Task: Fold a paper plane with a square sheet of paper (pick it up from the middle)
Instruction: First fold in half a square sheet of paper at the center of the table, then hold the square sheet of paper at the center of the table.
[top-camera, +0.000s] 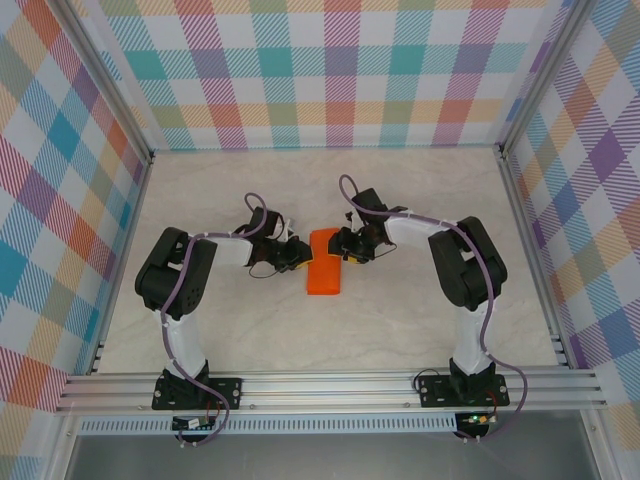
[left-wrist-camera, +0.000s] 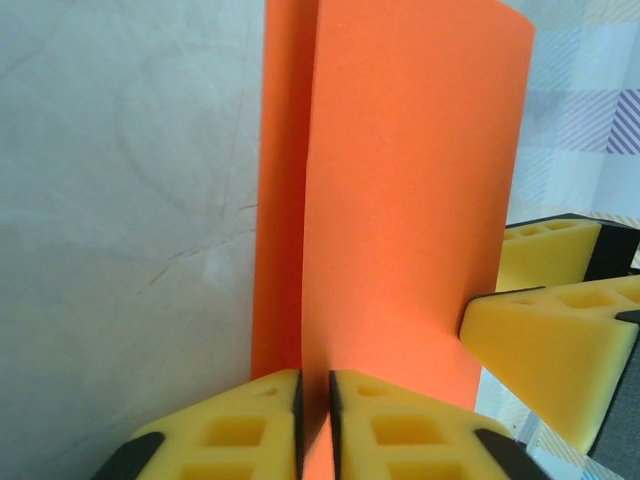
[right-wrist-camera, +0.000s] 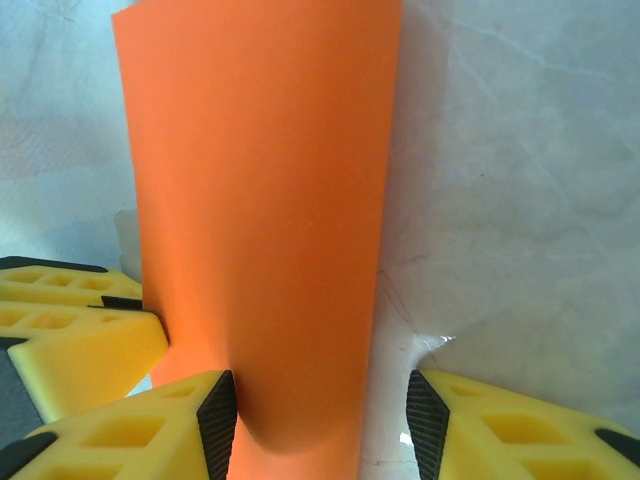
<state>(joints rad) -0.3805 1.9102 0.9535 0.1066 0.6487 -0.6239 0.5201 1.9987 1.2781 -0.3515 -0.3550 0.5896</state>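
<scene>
The square sheet of paper (top-camera: 323, 272) is bright orange and lies folded over lengthwise on the table between both grippers. My left gripper (top-camera: 297, 256) meets its left edge. In the left wrist view the sheet (left-wrist-camera: 400, 200) has one flap standing up, and my left gripper (left-wrist-camera: 315, 430) has its jaws a narrow gap apart around that flap's edge. My right gripper (top-camera: 342, 245) reaches in from the right. In the right wrist view the rounded fold of the sheet (right-wrist-camera: 260, 220) sits between the half-open jaws of my right gripper (right-wrist-camera: 320, 430), against the left pad. The paper plane is out of view.
The pale marbled table (top-camera: 400, 330) has plaid walls on three sides and an aluminium rail (top-camera: 330, 385) along the near edge. A yellow finger of the right gripper (left-wrist-camera: 550, 350) shows beside the sheet in the left wrist view. A left-gripper finger (right-wrist-camera: 70, 340) shows in the right wrist view.
</scene>
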